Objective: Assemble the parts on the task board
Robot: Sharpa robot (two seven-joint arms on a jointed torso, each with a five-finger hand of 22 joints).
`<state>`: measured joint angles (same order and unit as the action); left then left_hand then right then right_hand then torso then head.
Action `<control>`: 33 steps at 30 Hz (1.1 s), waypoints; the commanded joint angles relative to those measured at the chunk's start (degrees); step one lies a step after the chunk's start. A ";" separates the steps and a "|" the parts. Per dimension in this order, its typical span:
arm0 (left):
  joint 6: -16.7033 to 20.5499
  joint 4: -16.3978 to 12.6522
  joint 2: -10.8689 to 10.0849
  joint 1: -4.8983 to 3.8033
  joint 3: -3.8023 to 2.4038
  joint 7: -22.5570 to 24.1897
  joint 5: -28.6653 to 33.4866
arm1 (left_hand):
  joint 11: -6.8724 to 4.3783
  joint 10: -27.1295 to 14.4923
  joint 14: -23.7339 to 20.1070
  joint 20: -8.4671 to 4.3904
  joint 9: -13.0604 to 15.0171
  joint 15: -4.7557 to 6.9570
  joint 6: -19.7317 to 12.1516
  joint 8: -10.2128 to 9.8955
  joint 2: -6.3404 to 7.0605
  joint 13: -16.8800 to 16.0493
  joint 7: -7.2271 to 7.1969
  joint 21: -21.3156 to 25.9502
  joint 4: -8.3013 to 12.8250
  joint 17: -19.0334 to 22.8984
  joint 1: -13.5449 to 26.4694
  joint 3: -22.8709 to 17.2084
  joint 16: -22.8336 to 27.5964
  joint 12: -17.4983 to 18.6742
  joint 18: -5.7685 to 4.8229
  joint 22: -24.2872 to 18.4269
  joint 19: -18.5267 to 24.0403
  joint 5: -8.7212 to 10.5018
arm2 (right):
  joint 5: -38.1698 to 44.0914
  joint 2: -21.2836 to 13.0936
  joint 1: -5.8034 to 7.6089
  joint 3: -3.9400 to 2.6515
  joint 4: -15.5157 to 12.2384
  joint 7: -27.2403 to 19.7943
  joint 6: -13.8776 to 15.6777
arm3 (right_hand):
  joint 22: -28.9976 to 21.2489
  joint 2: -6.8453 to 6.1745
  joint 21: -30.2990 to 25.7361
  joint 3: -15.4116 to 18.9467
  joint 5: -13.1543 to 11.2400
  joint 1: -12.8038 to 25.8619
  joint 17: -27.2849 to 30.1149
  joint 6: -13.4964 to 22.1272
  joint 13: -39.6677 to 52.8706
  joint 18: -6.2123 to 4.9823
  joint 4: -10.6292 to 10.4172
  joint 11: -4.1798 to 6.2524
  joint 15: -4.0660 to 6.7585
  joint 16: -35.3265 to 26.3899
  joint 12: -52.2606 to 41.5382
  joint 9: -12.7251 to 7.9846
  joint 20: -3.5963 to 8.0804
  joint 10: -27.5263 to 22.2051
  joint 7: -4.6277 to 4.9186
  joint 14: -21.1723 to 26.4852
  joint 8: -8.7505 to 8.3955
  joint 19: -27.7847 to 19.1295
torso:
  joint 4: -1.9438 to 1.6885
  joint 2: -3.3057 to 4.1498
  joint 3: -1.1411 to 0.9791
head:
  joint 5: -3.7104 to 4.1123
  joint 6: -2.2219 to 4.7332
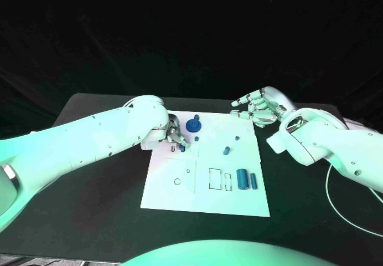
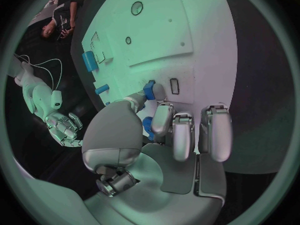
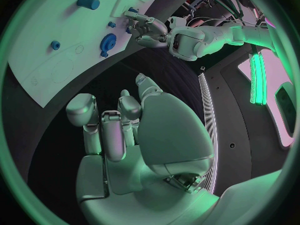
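Several parts are lying loose on the task board (image 1: 239,194); assembly looks barely begun.
Left hand (image 1: 173,137) is pinching a small blue part (image 2: 150,90) over the board's left side, near the blue gear (image 1: 194,125); right hand (image 1: 257,105) is hovering released beyond the far corner, above the surface (image 1: 96,210).

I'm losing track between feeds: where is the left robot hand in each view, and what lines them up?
Head view: the left robot hand sits at the task board's far left edge, beside the blue gear.
Left wrist view: it rises through the circle's middle, pinching a blue part.
Right wrist view: it is just beyond the gear.
Shared landmark: the white task board.
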<state>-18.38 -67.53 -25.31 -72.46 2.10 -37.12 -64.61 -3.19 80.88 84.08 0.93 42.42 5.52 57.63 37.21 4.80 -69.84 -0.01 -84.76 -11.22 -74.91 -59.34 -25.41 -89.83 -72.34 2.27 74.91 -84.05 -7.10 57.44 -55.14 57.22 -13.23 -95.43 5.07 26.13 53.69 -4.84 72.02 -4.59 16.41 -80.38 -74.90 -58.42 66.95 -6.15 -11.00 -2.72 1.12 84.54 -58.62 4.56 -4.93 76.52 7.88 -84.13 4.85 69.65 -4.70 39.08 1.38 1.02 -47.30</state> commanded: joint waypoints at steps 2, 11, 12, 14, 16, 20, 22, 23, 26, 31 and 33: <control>-4.54 0.41 0.14 0.89 0.64 -1.61 -0.34 | -0.07 0.30 5.92 -0.40 0.01 0.44 0.20 -0.31 -0.24 -0.10 0.34 -0.21 -0.13 -15.09 0.78 0.83 -0.17 -0.08 -0.37 7.59 -1.79 0.30 | 0.20 -0.02 -0.04 0.00 -0.19 -0.30 -0.64 | -0.09 0.05 -0.28 0.08 0.10 0.55 -4.88 -0.05 -0.10 -1.06 -0.26 0.03 0.29 -0.32 0.29 0.09 0.07 -0.54 -0.10 -3.62 0.14 -0.35 | -0.03 0.00 0.01 | 0.15 -0.03; -4.83 0.51 0.09 0.89 0.64 -1.60 -0.44 | -0.07 0.42 5.92 -0.39 0.18 0.43 0.54 -0.57 0.09 -0.28 0.34 -0.24 -0.98 -15.09 1.71 3.76 -0.17 -0.16 -0.39 7.73 -1.84 0.35 | 0.20 -0.11 -0.04 0.00 -0.22 -0.34 -0.76 | -0.40 0.01 -0.46 0.13 0.11 0.64 -4.58 -0.02 -0.29 -1.11 -0.33 0.02 0.28 -0.51 0.54 0.09 0.07 -0.68 -0.10 -3.55 0.11 -0.52 | -0.04 -0.01 0.06 | 0.18 -0.11; -4.79 0.47 0.05 0.89 0.64 -1.59 -0.45 | -0.07 0.43 5.92 -0.39 0.20 0.43 0.60 -0.59 0.21 -0.31 0.34 -0.25 -1.16 -15.09 1.90 4.30 -0.17 -0.17 -0.40 7.76 -1.86 0.37 | 0.20 -0.11 -0.04 0.00 -0.22 -0.35 -0.76 | -0.42 0.01 -0.48 0.14 0.11 0.65 -4.56 -0.02 -0.30 -1.11 -0.33 0.02 0.28 -0.52 0.55 0.09 0.07 -0.69 -0.10 -3.55 0.11 -0.53 | -0.06 -0.01 0.05 | 0.19 -0.09; -4.60 0.39 -0.02 0.89 0.64 -1.55 -0.48 | -0.07 0.49 5.92 -0.38 0.27 0.43 0.73 -0.68 0.54 -0.40 0.33 -0.29 -1.66 -15.09 2.42 5.80 -0.17 -0.22 -0.42 7.85 -1.90 0.42 | 0.20 -0.11 -0.04 0.00 -0.21 -0.38 -0.76 | -0.56 -0.02 -0.56 0.16 0.11 0.69 -4.48 0.00 -0.36 -1.14 -0.36 0.02 0.28 -0.58 0.62 0.09 0.07 -0.73 -0.09 -3.52 0.11 -0.61 | -0.07 -0.02 0.06 | 0.22 -0.08; -4.33 0.32 -0.10 0.89 0.64 -1.51 -0.50 | -0.10 0.55 5.92 -0.39 0.33 0.44 0.83 -0.74 0.68 -0.49 0.29 -0.34 -2.04 -15.09 2.69 6.94 -0.17 -0.27 -0.44 7.95 -1.95 0.43 | 0.20 -0.11 -0.04 0.00 -0.21 -0.39 -0.75 | -0.56 -0.02 -0.56 0.16 0.11 0.69 -4.48 0.00 -0.36 -1.14 -0.36 0.02 0.28 -0.58 0.62 0.09 0.07 -0.73 -0.09 -3.52 0.11 -0.61 | -0.08 -0.01 0.06 | 0.22 -0.07; -3.51 0.18 -0.25 0.90 0.63 -1.42 -0.59 | -0.15 0.65 5.92 -0.43 0.44 0.49 0.96 -0.88 0.69 -0.64 0.23 -0.33 -2.73 -15.09 2.91 8.96 -0.17 -0.36 -0.44 8.00 -1.97 0.46 | 0.20 -0.11 -0.04 0.00 -0.20 -0.40 -0.76 | -0.69 -0.05 -0.65 0.22 0.10 0.80 -4.36 0.02 -0.41 -1.16 -0.43 0.01 0.28 -0.66 0.68 0.10 0.07 -0.78 -0.09 -3.49 0.09 -0.68 | -0.07 0.01 0.07 | 0.22 -0.05; -3.10 0.09 -0.33 0.90 0.62 -1.38 -0.63 | -0.17 0.66 5.92 -0.45 0.50 0.51 1.02 -0.95 0.62 -0.65 0.20 -0.35 -3.09 -15.09 2.92 9.98 -0.17 -0.35 -0.45 8.06 -1.99 0.54 | 0.20 -0.10 -0.04 0.00 -0.19 -0.40 -0.76 | -0.90 -0.06 -0.77 0.24 0.09 0.83 -4.24 0.03 -0.46 -1.20 -0.45 0.01 0.28 -0.74 0.74 0.10 0.07 -0.81 -0.09 -3.46 0.09 -0.80 | -0.06 0.01 0.07 | 0.19 -0.03; -2.90 0.04 -0.37 0.90 0.60 -1.37 -0.65 | -0.18 0.68 5.92 -0.46 0.53 0.52 1.05 -0.97 0.60 -0.68 0.19 -0.36 -3.22 -15.09 2.91 10.37 -0.17 -0.37 -0.45 8.07 -2.00 0.59 | 0.20 -0.10 -0.04 0.00 -0.18 -0.41 -0.76 | -0.90 -0.06 -0.77 0.24 0.09 0.83 -4.24 0.03 -0.46 -1.20 -0.45 0.01 0.28 -0.74 0.74 0.10 0.07 -0.81 -0.09 -3.46 0.09 -0.80 | -0.04 0.00 0.06 | 0.17 -0.04; -2.40 -0.17 -0.56 0.90 0.48 -1.34 -0.70 | -0.21 0.73 5.92 -0.48 0.60 0.54 1.12 -1.03 0.52 -0.75 0.16 -0.39 -3.56 -15.09 2.80 11.43 -0.17 -0.41 -0.47 8.16 -2.05 0.77 | 0.20 -0.10 -0.04 0.00 -0.12 -0.45 -0.76 | -1.39 -0.08 -1.06 0.29 0.09 0.93 -3.79 0.06 -0.66 -1.29 -0.53 0.00 0.27 -1.03 0.98 0.11 0.06 -0.94 -0.09 -3.35 0.07 -1.08 | -0.03 0.01 0.06 | 0.18 -0.04; -1.85 -0.86 -1.15 0.90 0.23 -1.32 -0.82 | -0.24 0.77 5.92 -0.52 0.73 0.58 1.21 -1.11 0.40 -0.80 0.12 -0.39 -4.14 -15.09 2.62 13.15 -0.17 -0.41 -0.47 8.20 -2.06 1.06 | 0.19 -0.12 -0.04 0.01 0.00 -0.54 -0.77 | -2.49 -0.11 -1.73 0.35 0.11 1.01 -2.96 0.15 -1.26 -1.49 -0.62 -0.01 0.27 -1.58 1.77 0.12 0.06 -1.36 -0.09 -3.14 0.03 -1.71 | -0.01 0.02 0.05 | 0.21 -0.04; -1.68 -1.27 -1.48 0.89 0.15 -1.31 -0.89 | -0.25 0.78 5.92 -0.53 0.76 0.58 1.23 -1.13 0.36 -0.82 0.11 -0.38 -4.28 -15.09 2.57 13.53 -0.17 -0.41 -0.47 8.21 -2.07 1.13 | 0.18 -0.13 -0.05 0.01 0.05 -0.57 -0.75 | -2.91 -0.13 -2.01 0.38 0.10 1.04 -2.62 0.20 -1.63 -1.56 -0.67 -0.01 0.27 -1.83 2.24 0.13 0.05 -1.61 -0.08 -3.04 0.01 -1.95 | -0.04 -0.01 0.03 | 0.29 0.02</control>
<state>-18.36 -68.73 -26.51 -72.25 1.81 -36.98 -65.12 -3.59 81.29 83.87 0.93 43.11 5.73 58.44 36.36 5.60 -70.61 -0.05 -84.75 -15.60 -74.95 -56.97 -12.21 -89.83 -72.56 2.27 74.90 -84.04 -6.26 57.42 -55.27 57.21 -13.23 -95.39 4.99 26.03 50.89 -4.82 70.23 -4.20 16.41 -79.91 -74.94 -58.41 65.38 -7.06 -11.39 -2.93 1.12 82.89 -56.52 4.60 -4.73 75.29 7.87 -84.13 4.85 68.02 -4.73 39.08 1.44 1.25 -47.32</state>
